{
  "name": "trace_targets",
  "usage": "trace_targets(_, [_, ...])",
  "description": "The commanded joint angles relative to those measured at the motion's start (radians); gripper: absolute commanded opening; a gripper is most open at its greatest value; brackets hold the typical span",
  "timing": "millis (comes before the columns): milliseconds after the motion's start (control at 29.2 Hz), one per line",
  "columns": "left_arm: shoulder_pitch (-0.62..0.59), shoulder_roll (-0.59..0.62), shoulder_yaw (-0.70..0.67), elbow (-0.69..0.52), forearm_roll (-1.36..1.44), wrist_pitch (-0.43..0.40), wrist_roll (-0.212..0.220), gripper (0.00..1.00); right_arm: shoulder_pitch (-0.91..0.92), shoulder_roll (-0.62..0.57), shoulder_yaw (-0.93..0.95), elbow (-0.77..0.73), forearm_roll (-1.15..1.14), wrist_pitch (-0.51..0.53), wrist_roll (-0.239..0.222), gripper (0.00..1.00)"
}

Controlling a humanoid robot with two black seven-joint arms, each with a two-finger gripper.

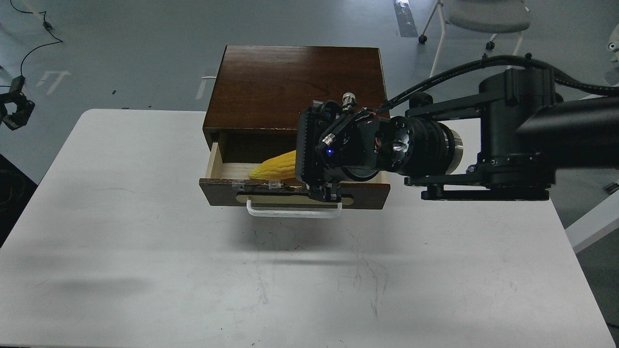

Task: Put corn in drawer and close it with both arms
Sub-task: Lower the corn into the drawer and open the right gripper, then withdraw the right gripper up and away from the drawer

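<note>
The drawer [367, 195] stands pulled open at the front of a dark brown wooden box [295, 82]. Its white bar handle [290, 212] faces me. The yellow corn [275, 166] lies inside on the pale wood floor, tip pointing left. Its right part is hidden behind my right arm. My right gripper [325, 193] hangs over the drawer's front edge, over the corn's right part. Its dark fingers are seen end-on, so I cannot tell them apart. A small black pincer part at the far left edge looks like my left gripper [14, 110], far from the drawer.
The box sits at the far middle of a white table [145, 251]. My right arm [508, 140] reaches in from the right, above the table. A chair [483, 19] and cables on the grey floor lie beyond the table.
</note>
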Motion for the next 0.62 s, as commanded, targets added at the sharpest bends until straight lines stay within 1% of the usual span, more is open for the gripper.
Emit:
trace_targets(0, [-0.024,0.006,0.005,0.0,0.001,0.0,0.006,0.98,0.002,-0.018,0.141,-0.024,0.06,0.001,0.009,0.91])
trace_targets(34, [-0.042,0.015,0.006,0.0,0.005,0.0,0.006,0.97,0.003,-0.027,0.191,-0.046,0.118,0.003,0.007,0.94])
trace_targets(103, [-0.058,0.021,0.008,-0.003,0.006,0.0,0.006,0.96,0.005,-0.032,0.228,-0.07,0.177,0.003,0.007,0.96])
trace_targets(137, [-0.067,0.024,0.008,-0.003,0.008,0.0,0.006,0.91,0.006,-0.041,0.264,-0.106,0.238,0.003,0.007,0.97])
trace_targets(206, [-0.075,0.024,0.008,-0.006,0.015,0.0,0.004,0.89,0.005,-0.067,0.32,-0.172,0.324,0.003,0.007,0.99])
trace_targets(274, [-0.104,0.024,0.008,-0.006,0.043,0.0,0.001,0.74,-0.001,-0.113,0.391,-0.237,0.444,0.003,0.007,1.0])
trace_targets(309, [-0.116,0.024,0.008,-0.006,0.055,0.0,0.0,0.69,-0.001,-0.127,0.411,-0.257,0.487,0.003,0.007,1.0])
trace_targets(343, [-0.14,0.024,0.008,-0.006,0.078,0.0,-0.002,0.59,-0.001,-0.147,0.437,-0.292,0.564,0.001,0.007,1.0])
trace_targets(377, [-0.153,0.024,0.008,-0.006,0.093,0.0,-0.003,0.52,-0.001,-0.159,0.451,-0.31,0.606,0.001,0.007,1.0])
trace_targets(411, [-0.177,0.021,0.008,-0.011,0.131,0.0,-0.011,0.41,-0.003,-0.185,0.471,-0.345,0.686,-0.007,0.006,1.0])
trace_targets(446, [-0.188,0.02,0.006,-0.017,0.156,0.0,-0.025,0.37,-0.003,-0.201,0.482,-0.363,0.726,-0.007,0.004,1.0])
trace_targets(480, [-0.209,0.02,0.006,-0.029,0.205,0.0,-0.053,0.25,-0.004,-0.233,0.506,-0.392,0.805,-0.011,0.004,1.0])
trace_targets(514, [-0.223,0.018,0.006,-0.037,0.234,0.0,-0.053,0.18,-0.004,-0.25,0.517,-0.404,0.847,-0.013,0.004,1.0])
trace_targets(549, [-0.252,0.018,0.008,-0.046,0.3,0.0,-0.053,0.05,-0.006,-0.289,0.541,-0.427,0.936,-0.014,0.004,1.0])
trace_targets(583, [-0.288,0.018,0.009,-0.051,0.38,0.0,-0.053,0.0,-0.007,-0.32,0.557,-0.462,1.02,-0.013,-0.001,1.0])
